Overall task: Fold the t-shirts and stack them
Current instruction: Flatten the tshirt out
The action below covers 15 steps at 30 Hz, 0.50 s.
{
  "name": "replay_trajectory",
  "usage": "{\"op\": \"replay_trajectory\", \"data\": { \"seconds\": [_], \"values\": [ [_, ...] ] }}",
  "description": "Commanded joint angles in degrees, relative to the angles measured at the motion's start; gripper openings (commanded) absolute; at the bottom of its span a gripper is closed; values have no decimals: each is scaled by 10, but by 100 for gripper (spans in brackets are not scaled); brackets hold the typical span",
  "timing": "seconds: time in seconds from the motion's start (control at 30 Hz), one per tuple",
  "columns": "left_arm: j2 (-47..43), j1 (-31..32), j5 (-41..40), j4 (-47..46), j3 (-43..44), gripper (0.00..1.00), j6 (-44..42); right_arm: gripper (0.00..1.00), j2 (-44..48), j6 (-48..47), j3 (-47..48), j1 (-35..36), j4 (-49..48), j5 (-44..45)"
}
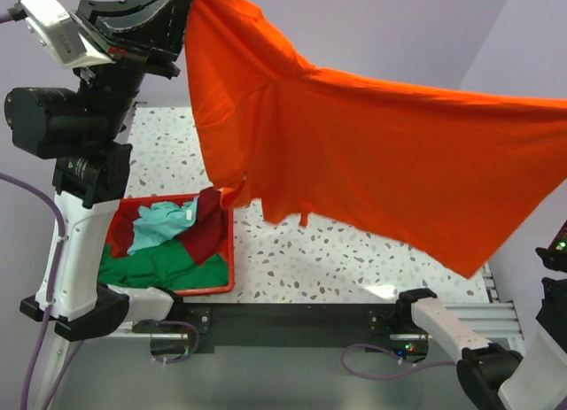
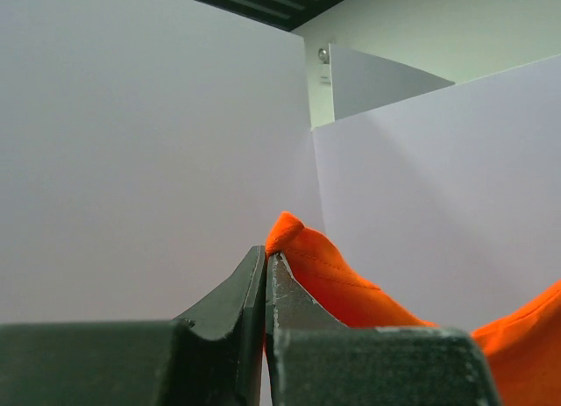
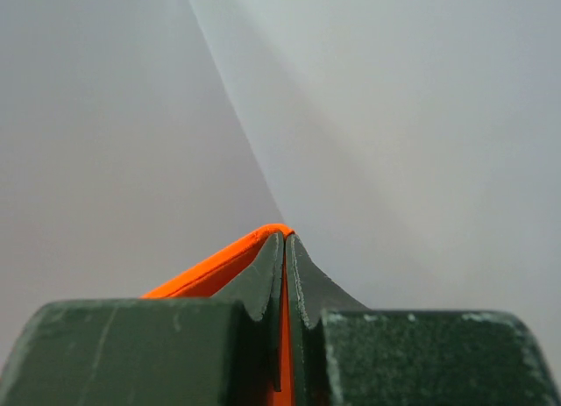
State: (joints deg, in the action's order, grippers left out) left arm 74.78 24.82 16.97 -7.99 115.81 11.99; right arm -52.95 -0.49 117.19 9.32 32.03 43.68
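My left gripper and right gripper each pinch the orange shirt, holding it spread out high over the tabletop. I think nothing is folded yet. More shirts wait in the bin, near left.

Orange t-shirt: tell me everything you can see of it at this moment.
The orange t-shirt is plain, bright, soft-looking cloth, held spread in the air between the two arms, clear of the speckled table. The left gripper is shut on a bunched bit at its upper left. The right gripper is shut on an edge beyond the top view's right side. The cloth sags between them, and a loose part hangs above the red bin.
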Motion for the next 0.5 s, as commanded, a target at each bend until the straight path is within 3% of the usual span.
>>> {"op": "replay_trajectory", "data": {
  "seconds": [0.0,0.13,0.27,0.47],
  "values": [
    [15,-3,32,-26,10,0,37,0,-8,-21,-5,-2,-11,28],
    [51,-3,46,-41,13,0,69,0,-8,-16,-76,-2,-10,61],
    [151,-3,82,-38,16,0,110,0,-17,-7,-181,-2,-29,101],
    [320,-5,86,19,-27,0,55,0,-62,47,-342,-3,-48,132]
  ]
}}
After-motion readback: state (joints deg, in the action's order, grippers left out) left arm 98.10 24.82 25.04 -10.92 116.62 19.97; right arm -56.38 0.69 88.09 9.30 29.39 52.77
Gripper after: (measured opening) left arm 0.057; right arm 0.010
